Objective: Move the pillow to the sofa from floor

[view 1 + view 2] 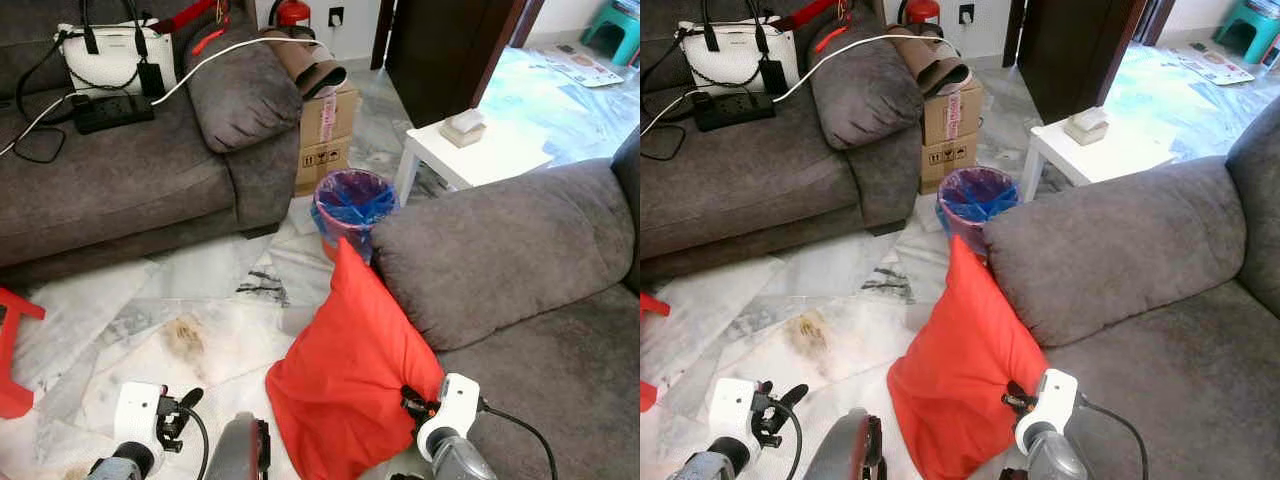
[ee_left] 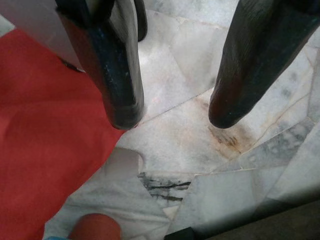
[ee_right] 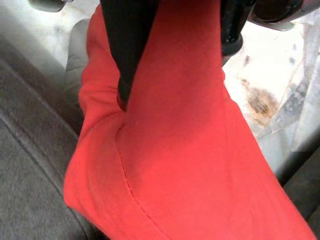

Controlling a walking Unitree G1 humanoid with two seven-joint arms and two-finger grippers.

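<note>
The red pillow (image 1: 345, 370) stands on its edge on the marble floor, leaning against the armrest of the grey sofa (image 1: 520, 250) on my right. My right gripper (image 3: 175, 75) is low at the pillow's sofa side, shut on the pillow, with red cloth bunched between its black fingers (image 3: 129, 55). My left gripper (image 2: 172, 115) hangs open over the bare floor just beside the pillow's left edge (image 2: 45, 135), touching nothing.
A bin with a blue bag (image 1: 350, 205) stands right behind the pillow. A cardboard box (image 1: 325, 130) and a white side table (image 1: 470, 150) lie beyond it. A second grey sofa (image 1: 110, 180) carries a handbag and power strip. A red stool (image 1: 10, 350) is at the left.
</note>
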